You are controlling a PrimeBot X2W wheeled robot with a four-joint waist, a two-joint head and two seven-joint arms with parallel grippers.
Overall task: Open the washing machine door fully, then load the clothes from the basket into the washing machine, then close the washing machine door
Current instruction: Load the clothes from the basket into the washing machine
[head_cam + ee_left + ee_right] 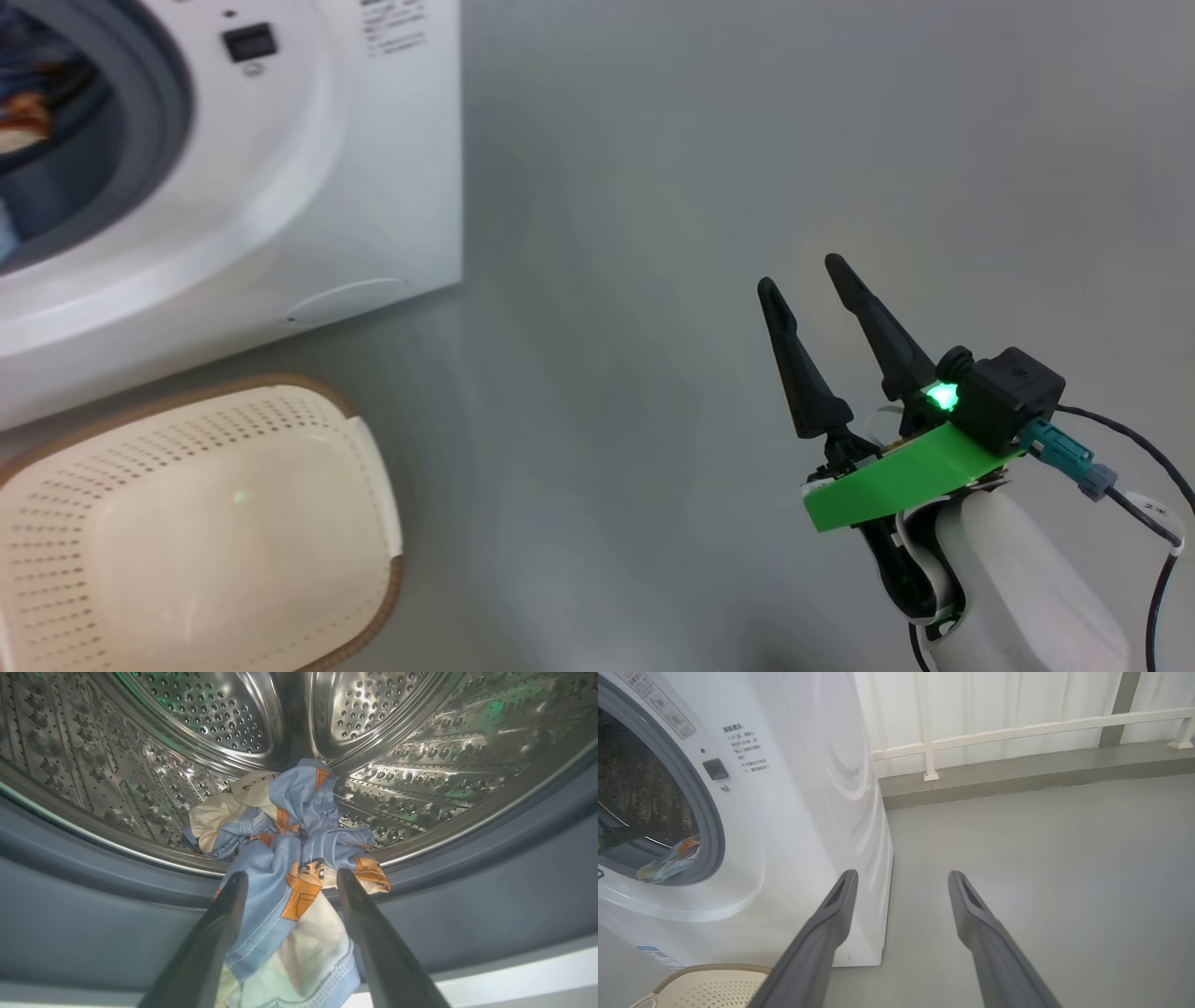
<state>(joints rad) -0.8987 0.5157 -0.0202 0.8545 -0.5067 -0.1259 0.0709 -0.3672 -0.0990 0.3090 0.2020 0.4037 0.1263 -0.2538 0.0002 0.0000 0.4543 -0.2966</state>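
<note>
The white washing machine (373, 187) stands at the upper left with its mouth uncovered; the washing machine door is out of view. Blue bear-print and cream clothes (299, 812) lie piled in the steel drum (210, 714), and one piece drapes out over the grey-blue gasket (93, 914). My left gripper (292, 873) is open at the drum's mouth, with that draped piece lying between its fingers. The cream basket (233, 385) sits on the floor before the machine, its inside bare. My right gripper (798, 271) is open over the floor, right of the machine and holding nothing.
Grey floor (1041, 858) stretches to the right of the washing machine (808, 788). A white railing (1017, 728) and pale wall close off the far side. The basket's rim (710, 967) shows beside my right gripper (902, 873). A black cable (1162, 560) trails from the right wrist.
</note>
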